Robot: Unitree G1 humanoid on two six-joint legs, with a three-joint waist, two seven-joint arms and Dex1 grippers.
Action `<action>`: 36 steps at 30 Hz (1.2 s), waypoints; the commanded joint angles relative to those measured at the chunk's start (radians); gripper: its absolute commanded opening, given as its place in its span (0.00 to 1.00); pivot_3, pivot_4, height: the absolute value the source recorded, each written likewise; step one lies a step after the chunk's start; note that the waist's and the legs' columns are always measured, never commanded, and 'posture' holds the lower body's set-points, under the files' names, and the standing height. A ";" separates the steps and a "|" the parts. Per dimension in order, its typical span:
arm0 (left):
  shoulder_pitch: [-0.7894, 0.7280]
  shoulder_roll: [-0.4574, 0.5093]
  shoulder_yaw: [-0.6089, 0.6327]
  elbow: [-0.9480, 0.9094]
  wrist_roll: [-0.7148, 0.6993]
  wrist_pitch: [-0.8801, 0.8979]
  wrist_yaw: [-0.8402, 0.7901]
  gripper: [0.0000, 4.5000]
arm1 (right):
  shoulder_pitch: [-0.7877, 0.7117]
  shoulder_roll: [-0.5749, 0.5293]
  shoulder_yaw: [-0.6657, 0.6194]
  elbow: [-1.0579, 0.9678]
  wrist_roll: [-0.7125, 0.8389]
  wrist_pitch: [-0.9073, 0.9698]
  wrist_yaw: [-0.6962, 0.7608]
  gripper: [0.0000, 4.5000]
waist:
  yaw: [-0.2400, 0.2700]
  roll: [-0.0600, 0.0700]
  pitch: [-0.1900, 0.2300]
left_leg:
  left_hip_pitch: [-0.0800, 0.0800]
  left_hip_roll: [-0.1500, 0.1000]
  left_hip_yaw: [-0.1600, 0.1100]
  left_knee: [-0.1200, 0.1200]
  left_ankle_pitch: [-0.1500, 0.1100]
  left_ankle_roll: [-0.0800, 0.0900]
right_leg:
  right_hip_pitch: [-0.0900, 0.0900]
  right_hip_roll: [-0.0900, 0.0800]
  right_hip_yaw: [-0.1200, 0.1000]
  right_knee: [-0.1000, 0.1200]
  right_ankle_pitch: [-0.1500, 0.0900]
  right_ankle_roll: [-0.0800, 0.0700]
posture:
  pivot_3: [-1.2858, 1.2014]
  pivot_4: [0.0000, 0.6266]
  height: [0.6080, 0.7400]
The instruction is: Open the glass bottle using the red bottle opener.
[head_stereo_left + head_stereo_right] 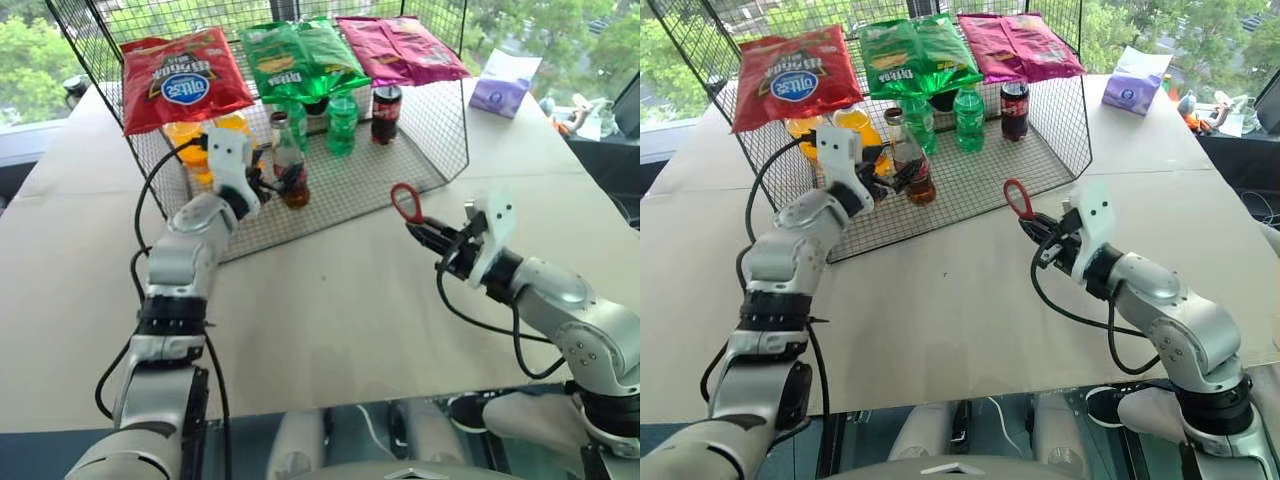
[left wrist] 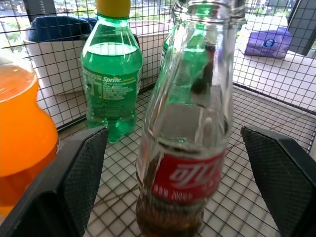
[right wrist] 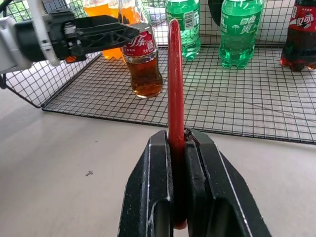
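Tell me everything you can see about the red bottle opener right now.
The red bottle opener is flat and glossy, probably plastic-coated, with an oval ring head on a tapering handle. It stands upright, ring uppermost, its handle clamped in the shut right tool. It is held above the table, short of the wire rack, touching nothing else.

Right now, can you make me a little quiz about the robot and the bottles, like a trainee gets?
1. True or false: the right end effector is shut on the red bottle opener.
2. Which thing stands between the open fingers of the left end effector?
A. the glass bottle
B. the green Sprite bottle
C. the orange bottle
3. Fill in: the bottles stand on the floor of a wire ____, with three snack bags lying on top of it.

Key
1. True.
2. A. The fingers flank the glass bottle on both sides but do not touch it yet.
3. Basket.
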 commanded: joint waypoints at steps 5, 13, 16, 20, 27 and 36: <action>-0.120 -0.046 0.003 0.165 0.054 -0.085 -0.068 0.99 | 0.003 0.013 -0.027 -0.070 -0.014 -0.007 -0.005 0.00 | 0.008 0.000 0.000 | 0.000 0.000 -0.001 0.001 0.000 0.000 | 0.000 0.000 -0.001 0.002 0.000 0.000 | 0.52 0.24 1.00; -0.172 -0.065 0.022 0.254 0.076 -0.137 -0.115 0.55 | 0.003 0.010 -0.033 -0.084 -0.011 0.010 -0.007 0.00 | 0.009 -0.001 0.000 | 0.000 0.000 -0.002 0.002 0.000 0.000 | 0.001 0.000 -0.001 0.003 0.000 0.000 | 0.52 0.24 1.00; -0.160 -0.064 0.027 0.232 0.077 -0.140 -0.123 0.56 | 0.007 0.009 -0.033 -0.085 -0.012 0.010 -0.006 0.00 | 0.009 -0.001 0.000 | 0.000 0.000 -0.002 0.002 0.000 0.000 | 0.000 0.000 -0.001 0.004 0.000 0.000 | 0.52 0.24 1.00; -0.127 -0.056 0.028 0.171 0.061 -0.133 -0.160 0.56 | 0.013 0.009 -0.032 -0.086 -0.014 0.009 -0.005 0.00 | 0.009 -0.001 0.000 | 0.000 0.000 -0.002 0.002 0.000 0.000 | 0.000 0.000 -0.001 0.004 0.000 0.000 | 0.52 0.24 1.00; 0.031 -0.013 0.036 -0.218 -0.160 0.048 -0.371 0.56 | 0.007 -0.009 -0.044 -0.085 -0.026 0.004 0.006 0.00 | 0.005 -0.001 0.001 | -0.001 0.001 -0.002 0.002 0.000 0.000 | 0.000 0.000 0.000 0.005 0.000 0.000 | 0.52 0.24 1.00; 0.121 -0.029 -0.103 -0.393 -0.176 0.128 -0.467 0.56 | 0.015 -0.029 -0.037 -0.089 -0.095 -0.021 0.008 0.00 | 0.006 -0.001 0.001 | 0.002 0.000 -0.002 0.005 0.000 0.000 | 0.001 0.000 0.001 0.008 0.000 0.000 | 0.52 0.24 1.00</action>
